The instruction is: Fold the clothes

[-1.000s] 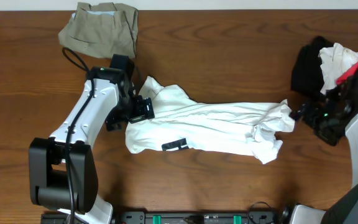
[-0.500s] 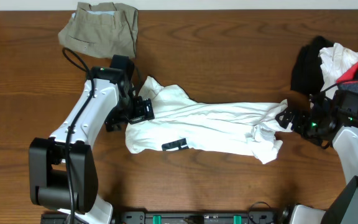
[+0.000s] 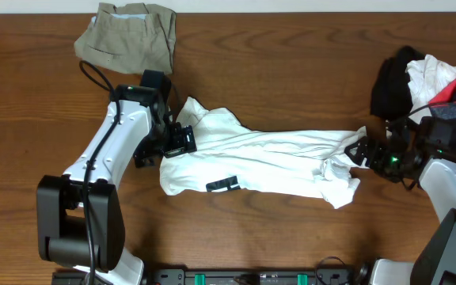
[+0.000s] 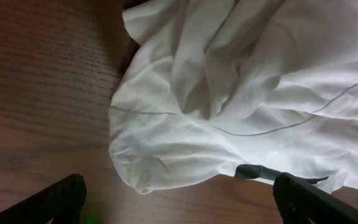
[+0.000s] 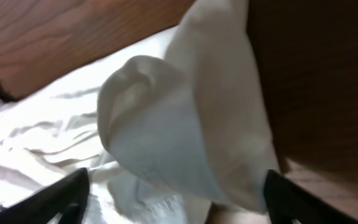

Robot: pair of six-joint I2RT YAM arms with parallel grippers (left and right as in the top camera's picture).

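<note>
**Both grippers at the ends of the top, R one about to bite**

The white top lies mid-table as a long crumpled band, long axis left-right, black mark on the near edge. That axis decides the next move, since each arm has one end to itself.

L end: the left gripper sits right over the top's left edge. In the wrist view its fingers are spread as wide as they go, nothing between them but the rounded hem corner and bare table. Cloth lies just ahead of the tips, twd the right. Nothing is held. The L arm reaches out from the near-left base, elbow up, wrist tipped down.

R end: the right gripper is nosed into the top's right tip, approaching from the right, arm low and stretched leftward. In the wrist view a puffed fold of white sits between the fingers, which stand apart on either side. No pinch yet, by the look of it, and nothing is lifted.

The R arm looks nearer to a grasp. The L would need a short drop onto the hem.

Elsewhere, a khaki piece sits far-left, and a heap of black, white and red pieces sits far-right, just behind the R arm.
</note>
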